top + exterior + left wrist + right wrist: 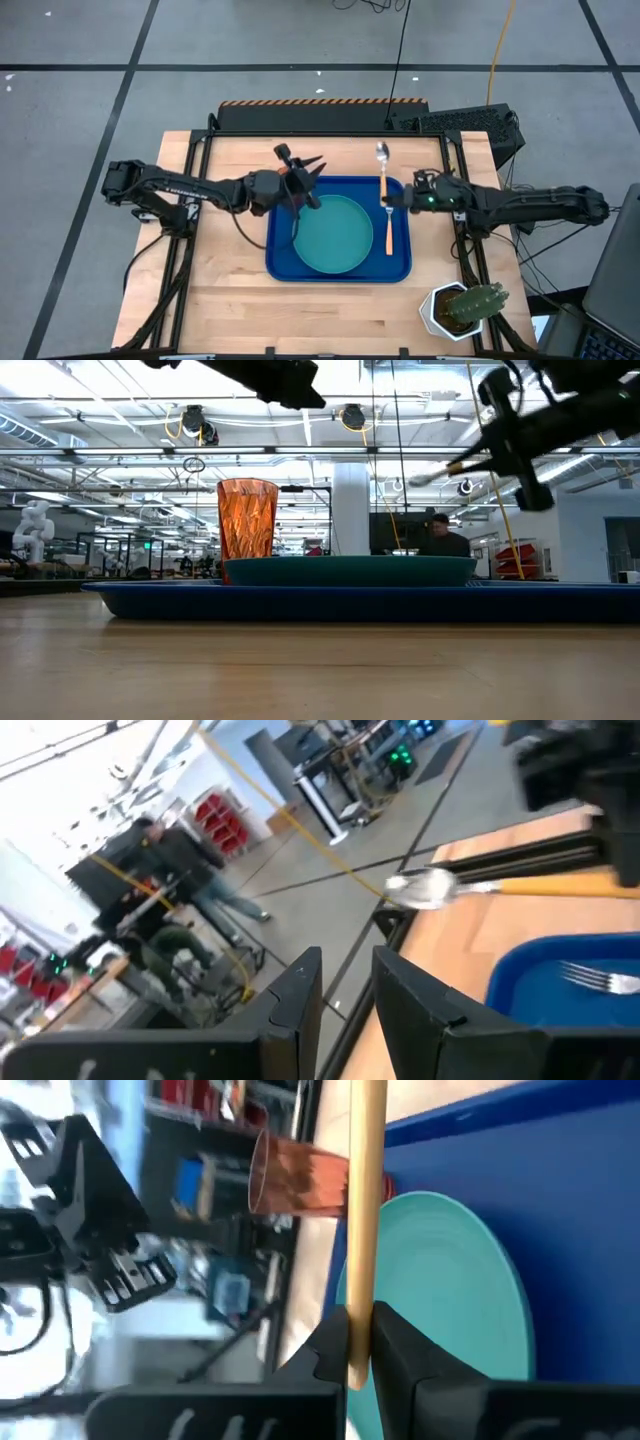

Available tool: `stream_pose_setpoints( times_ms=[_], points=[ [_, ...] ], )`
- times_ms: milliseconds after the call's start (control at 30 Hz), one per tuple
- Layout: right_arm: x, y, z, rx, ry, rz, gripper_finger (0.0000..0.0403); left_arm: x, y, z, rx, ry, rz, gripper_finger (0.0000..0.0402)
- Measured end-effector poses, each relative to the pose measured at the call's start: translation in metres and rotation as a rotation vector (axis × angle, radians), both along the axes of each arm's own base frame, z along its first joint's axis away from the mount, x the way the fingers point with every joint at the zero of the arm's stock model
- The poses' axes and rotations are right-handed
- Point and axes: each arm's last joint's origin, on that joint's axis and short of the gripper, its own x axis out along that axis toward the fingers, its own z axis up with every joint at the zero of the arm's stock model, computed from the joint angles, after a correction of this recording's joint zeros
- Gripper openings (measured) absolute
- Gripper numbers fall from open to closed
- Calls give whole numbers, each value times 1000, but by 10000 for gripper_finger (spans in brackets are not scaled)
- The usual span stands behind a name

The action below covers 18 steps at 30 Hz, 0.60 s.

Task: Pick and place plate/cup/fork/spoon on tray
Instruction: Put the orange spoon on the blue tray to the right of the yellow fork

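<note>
Carrying the slim orange-handled spoon with the silver oval bowl (382,162) is the step in hand: the right gripper (390,198) has its fingers pinched on the spoon's handle, and the low view shows the spoon held up in the air, bowl pointing toward the far edge of the wooden bench (230,300). The large rectangular blue plastic tray (280,262) already carries the round teal-green plate (336,234), the ribbed amber tumbler cup (246,518) near its far left corner, and the orange-handled fork with silver tines (389,228) lying along its right side beside the plate. The left gripper (303,182) hovers above the cup, fingers parted and holding nothing. A white pot with a cactus (465,309) stands well clear at the near right corner. By my reading only the spoon remains. Next, the right arm needs to swing it over the tray's right strip, lower it next to the fork, and let go without hitting the plate rim.
</note>
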Motion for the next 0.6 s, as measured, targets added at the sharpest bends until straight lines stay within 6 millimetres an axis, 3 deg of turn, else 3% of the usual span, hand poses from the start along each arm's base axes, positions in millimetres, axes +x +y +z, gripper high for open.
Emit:
stream_pose_setpoints(
  times_ms=[200,600],
  points=[
    [-11,21,-32,97,-71,-43,8,-4,18,4,-27,-32,54,94],
    [-14,62,-44,80,-31,-16,8,-8,30,7,-50,-47,76,94]
  ],
)
